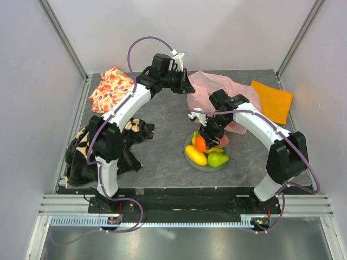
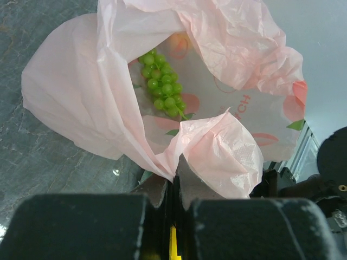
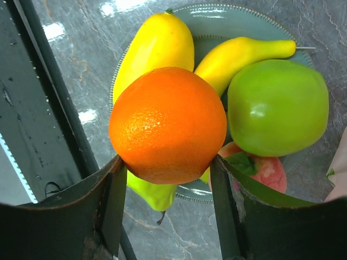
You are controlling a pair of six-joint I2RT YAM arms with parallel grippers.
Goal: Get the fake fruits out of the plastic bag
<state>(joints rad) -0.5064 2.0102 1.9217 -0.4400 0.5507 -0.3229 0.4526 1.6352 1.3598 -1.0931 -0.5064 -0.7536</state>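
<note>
My left gripper (image 2: 174,176) is shut on an edge of the pink plastic bag (image 2: 87,92) and holds it up at the table's back (image 1: 217,89). Green grapes (image 2: 162,89) lie inside the bag's open mouth. My right gripper (image 3: 168,173) is shut on the orange (image 3: 168,122) and holds it just above the grey plate (image 3: 238,16). On the plate lie a yellow mango (image 3: 157,40), a yellow banana (image 3: 238,54), a green apple (image 3: 276,105), a green pear (image 3: 152,192) and a pink peach (image 3: 260,168).
An orange cloth (image 1: 271,100) lies at the back right. A floral fabric (image 1: 111,89) lies at the back left, and a dark patterned fabric (image 1: 108,149) sits beside the left arm. The plate (image 1: 191,160) is in front of the bag.
</note>
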